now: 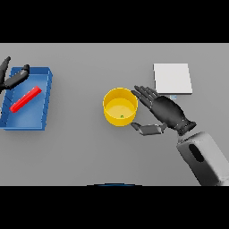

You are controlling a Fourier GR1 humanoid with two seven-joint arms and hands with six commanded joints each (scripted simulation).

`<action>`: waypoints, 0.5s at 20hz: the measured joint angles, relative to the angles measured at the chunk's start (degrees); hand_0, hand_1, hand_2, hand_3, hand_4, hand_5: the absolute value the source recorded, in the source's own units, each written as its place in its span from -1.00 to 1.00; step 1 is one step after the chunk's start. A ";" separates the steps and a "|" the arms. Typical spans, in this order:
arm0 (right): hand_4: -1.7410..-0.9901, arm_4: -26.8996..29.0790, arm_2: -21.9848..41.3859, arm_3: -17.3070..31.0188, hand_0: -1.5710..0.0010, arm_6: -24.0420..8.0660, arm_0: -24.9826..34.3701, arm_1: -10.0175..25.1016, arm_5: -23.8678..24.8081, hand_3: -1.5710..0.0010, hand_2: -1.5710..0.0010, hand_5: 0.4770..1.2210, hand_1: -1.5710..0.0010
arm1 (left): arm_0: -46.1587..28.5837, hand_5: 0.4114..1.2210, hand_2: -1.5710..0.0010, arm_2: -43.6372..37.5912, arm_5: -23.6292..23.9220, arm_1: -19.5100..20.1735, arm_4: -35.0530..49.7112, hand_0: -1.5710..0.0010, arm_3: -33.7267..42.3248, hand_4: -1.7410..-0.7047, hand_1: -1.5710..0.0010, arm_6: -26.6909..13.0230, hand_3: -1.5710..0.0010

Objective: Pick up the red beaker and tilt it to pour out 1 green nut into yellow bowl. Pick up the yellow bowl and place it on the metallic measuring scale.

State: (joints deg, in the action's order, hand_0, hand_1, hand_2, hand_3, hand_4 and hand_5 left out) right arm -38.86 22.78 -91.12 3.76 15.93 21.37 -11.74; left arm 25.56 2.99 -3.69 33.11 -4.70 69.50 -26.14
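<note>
A yellow bowl (120,107) stands on the table's middle with one small green nut (121,116) inside it. My right hand (164,111) is just to the bowl's right, open, its straight fingers reaching toward the rim and the thumb low near the bowl's front right. The red beaker (26,99) lies on its side in a blue bin (44,103) at the left. My left hand (13,77) hovers over that bin's far left corner with relaxed fingers, holding nothing. The flat pale measuring scale (172,78) sits behind my right hand.
The blue bin takes up the table's left edge. The scale lies at the back right, a short gap from the bowl.
</note>
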 measured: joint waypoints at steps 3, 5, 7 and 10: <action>0.54 -3.86 4.20 3.09 1.00 2.79 4.27 1.29 -2.75 1.00 1.00 -0.56 1.00 | -0.70 -0.31 1.00 0.12 -0.19 -0.07 -0.05 1.00 -0.04 0.80 1.00 0.68 1.00; 0.56 -5.79 6.48 5.61 1.00 3.64 8.00 1.44 -4.65 1.00 1.00 -0.56 1.00 | -0.90 -0.31 1.00 -0.01 -0.32 0.50 -0.03 1.00 0.86 0.81 1.00 0.43 1.00; 0.56 -7.34 8.70 8.26 1.00 4.81 10.16 0.85 -5.66 1.00 1.00 -0.57 1.00 | -0.81 -0.30 1.00 -0.32 -0.62 1.00 0.13 1.00 0.91 0.81 1.00 0.38 1.00; 0.56 -8.84 10.87 12.96 1.00 6.41 13.82 0.52 -7.29 1.00 1.00 -0.55 1.00 | -0.62 -0.30 1.00 -0.47 -0.75 0.90 0.36 1.00 0.78 0.80 1.00 0.33 1.00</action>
State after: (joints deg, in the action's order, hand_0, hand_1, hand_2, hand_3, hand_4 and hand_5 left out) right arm -47.70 33.65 -78.16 10.17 29.75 21.89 -19.03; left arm 24.94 2.51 -4.43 34.01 -4.34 70.28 -25.80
